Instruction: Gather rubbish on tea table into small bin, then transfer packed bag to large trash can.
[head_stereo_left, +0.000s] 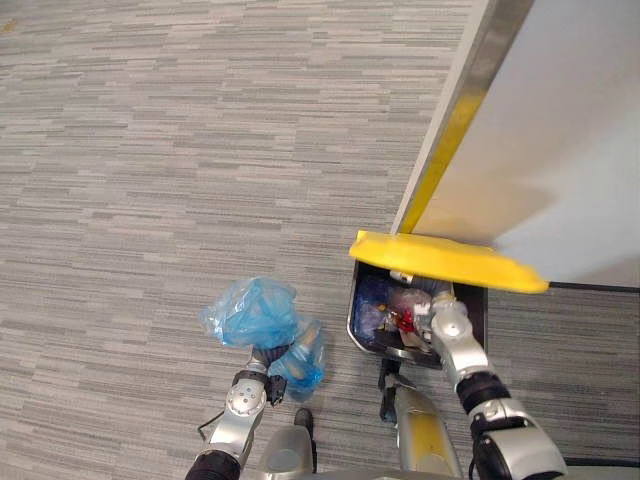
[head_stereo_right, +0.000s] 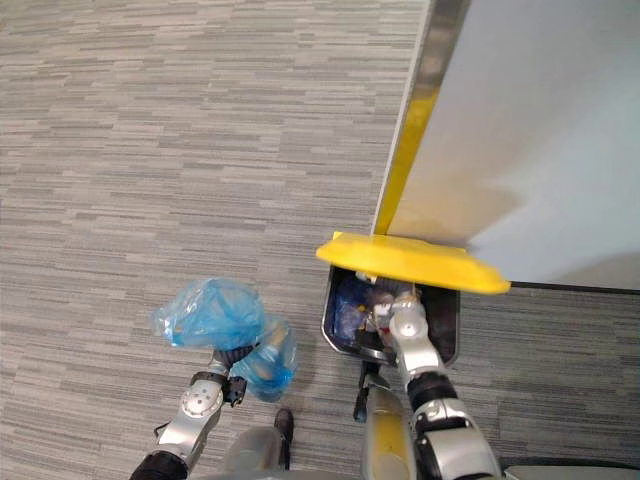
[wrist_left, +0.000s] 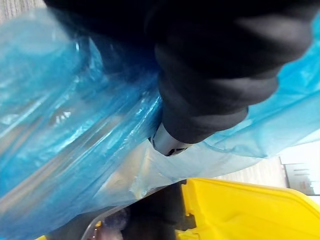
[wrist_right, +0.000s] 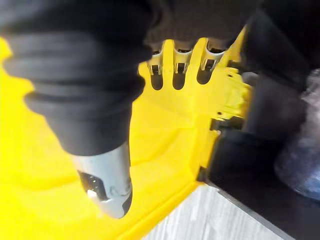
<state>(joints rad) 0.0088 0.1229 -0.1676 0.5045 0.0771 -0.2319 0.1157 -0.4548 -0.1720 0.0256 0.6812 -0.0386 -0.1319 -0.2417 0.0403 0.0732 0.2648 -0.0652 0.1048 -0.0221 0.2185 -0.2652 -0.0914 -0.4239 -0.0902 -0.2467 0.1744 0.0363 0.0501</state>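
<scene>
Yellow lid underside past right robot hand

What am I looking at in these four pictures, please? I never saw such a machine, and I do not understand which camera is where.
This is a humanoid robot with two arms. Two pictures come from cameras in its head, looking down at grey carpet; two come from its wrists, very close. A blue bag hangs at its left hand, the grip buried in plastic. Its right hand, fingers straight, props up the yellow lid of a dark trash can with rubbish inside.
</scene>
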